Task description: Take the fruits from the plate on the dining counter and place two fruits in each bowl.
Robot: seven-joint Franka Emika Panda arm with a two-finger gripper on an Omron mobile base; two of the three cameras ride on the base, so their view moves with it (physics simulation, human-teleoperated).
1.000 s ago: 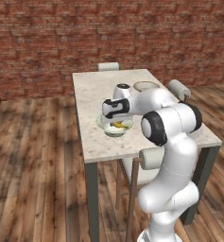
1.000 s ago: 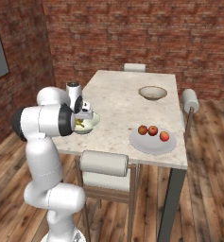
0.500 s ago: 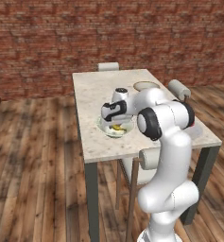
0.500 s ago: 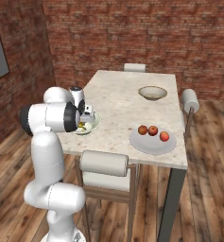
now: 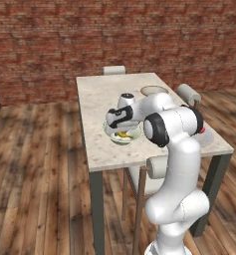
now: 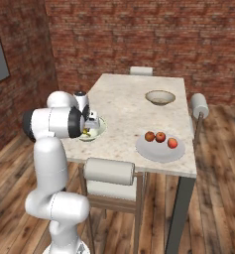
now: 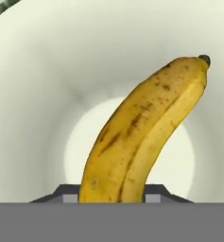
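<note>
Fruits are split between two places at this moment, and I go through the views one by one.

From the left base view, I see the gripper (image 5: 120, 130) lowered into the pale green-white bowl (image 5: 122, 135), which stands near the left edge of the dining counter (image 5: 104, 94). A bit of yellow shows inside the bowl under the hand. The arm reaches across the counter and hides part of the plate from this side. The tan bowl (image 5: 154, 91) sits far back, well apart.

From the right base view, the plate (image 6: 160, 148) lies near the front right of the counter with three red-orange apples (image 6: 160, 137) on it, side by side. The green-white bowl (image 6: 91, 129) is on the opposite side, partly behind the arm. I judge this bowl is filled first because it is closer to the arm.

From the hand view, the banana (image 7: 142, 137) stands between the finger tips, which are closed narrowly on its lower end. Its far end points over the bowl's sloping side, very near it; I cannot tell if it touches. I hold it low so it will not bounce or roll out when I release it. After that, one apple belongs here and two in the tan bowl.
</note>
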